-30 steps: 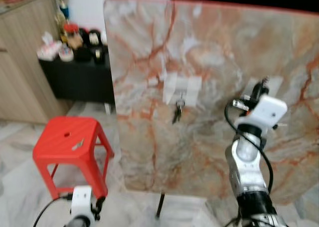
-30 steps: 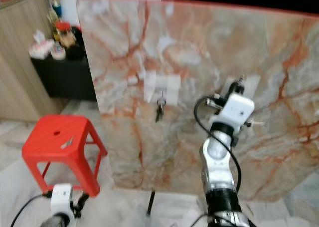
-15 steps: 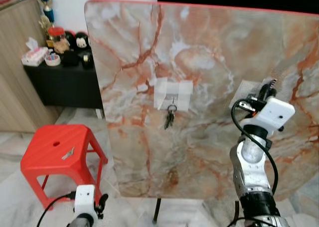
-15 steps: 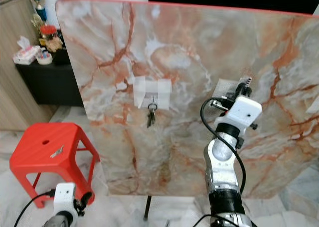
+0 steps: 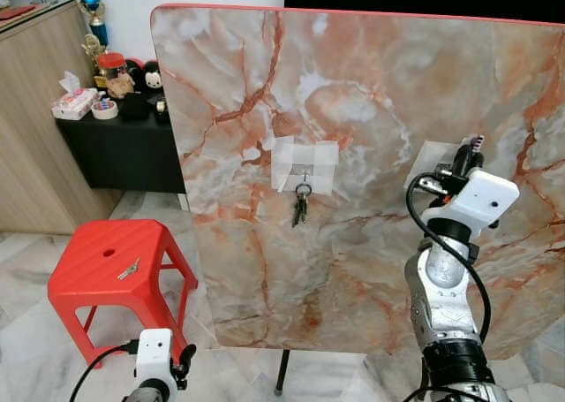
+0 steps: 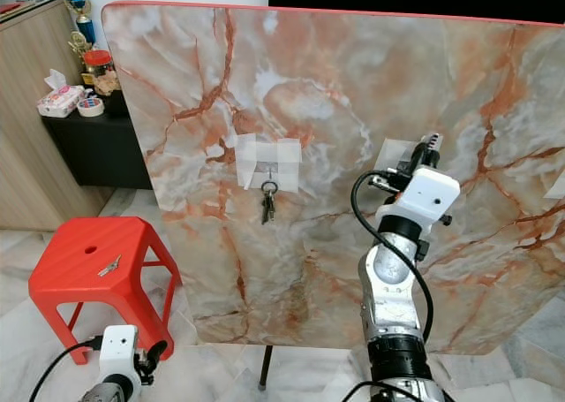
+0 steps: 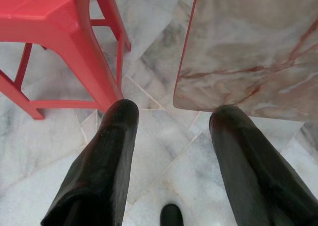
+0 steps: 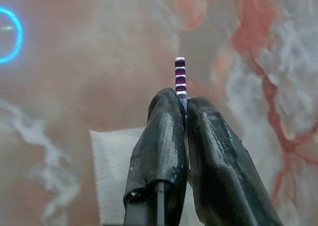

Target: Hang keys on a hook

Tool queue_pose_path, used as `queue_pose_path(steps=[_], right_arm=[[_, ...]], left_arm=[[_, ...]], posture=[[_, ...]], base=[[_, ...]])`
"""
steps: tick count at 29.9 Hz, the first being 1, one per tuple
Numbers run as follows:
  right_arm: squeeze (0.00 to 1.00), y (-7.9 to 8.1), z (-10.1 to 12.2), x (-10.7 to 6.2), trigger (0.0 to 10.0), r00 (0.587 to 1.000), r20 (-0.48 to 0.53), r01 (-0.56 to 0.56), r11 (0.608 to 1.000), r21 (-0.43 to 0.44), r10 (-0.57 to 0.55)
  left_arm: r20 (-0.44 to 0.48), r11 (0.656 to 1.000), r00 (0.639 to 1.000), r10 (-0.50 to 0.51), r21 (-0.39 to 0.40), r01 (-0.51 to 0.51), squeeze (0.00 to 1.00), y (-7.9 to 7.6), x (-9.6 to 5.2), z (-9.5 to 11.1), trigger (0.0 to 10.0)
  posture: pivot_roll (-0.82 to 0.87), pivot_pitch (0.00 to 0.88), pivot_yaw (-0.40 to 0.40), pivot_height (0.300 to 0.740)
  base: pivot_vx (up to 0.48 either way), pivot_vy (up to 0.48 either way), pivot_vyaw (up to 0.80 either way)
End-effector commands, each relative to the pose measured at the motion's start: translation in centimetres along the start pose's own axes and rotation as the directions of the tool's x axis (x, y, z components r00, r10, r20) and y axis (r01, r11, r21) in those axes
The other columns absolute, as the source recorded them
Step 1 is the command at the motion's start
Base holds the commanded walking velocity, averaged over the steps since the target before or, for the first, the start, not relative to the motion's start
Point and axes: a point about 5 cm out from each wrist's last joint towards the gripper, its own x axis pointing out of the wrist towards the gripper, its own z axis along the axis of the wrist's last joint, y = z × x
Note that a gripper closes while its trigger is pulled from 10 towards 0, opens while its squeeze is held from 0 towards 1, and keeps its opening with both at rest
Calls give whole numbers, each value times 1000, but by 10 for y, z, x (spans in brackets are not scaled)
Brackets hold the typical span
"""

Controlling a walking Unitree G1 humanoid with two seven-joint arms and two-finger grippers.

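Fingers (image 8: 171, 136) of the right gripper (image 5: 465, 155) pinch a purple-striped tag (image 8: 180, 76) against the upright marble board (image 5: 371, 93); left gripper (image 7: 171, 146) hangs spread over marble floor (image 7: 159, 151). Keys (image 5: 300, 206) dangle from the taped hook (image 5: 303, 178); at eight o'clock, a red stool (image 5: 110, 265).

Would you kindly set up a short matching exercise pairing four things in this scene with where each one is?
Things:
1. bunch of keys
2. couple of keys
3. striped tag
4. tissue box

Places:
A. on the red stool
B. pinched in the right gripper
C. on the black side table
D. hanging from the hook on the marble board

Pairs: 1-D, 2-A, 3-B, 4-C
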Motion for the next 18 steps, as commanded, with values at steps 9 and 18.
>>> queue_pose_path(steps=[9,18], right_arm=[[0,11,20,1,10000,991,110,-63,996,-58,69],[0,11,17,2,10000,993,92,-61,995,-77,68]], left_arm=[[16,1000,1000,0,-6,0,0,0,1,3,10000],[11,1000,1000,3,-6,-3,0,-1,1,3,10000]], posture=[[58,0,-57,740],[61,0,-58,740]], base=[[0,0,0],[0,0,0]])
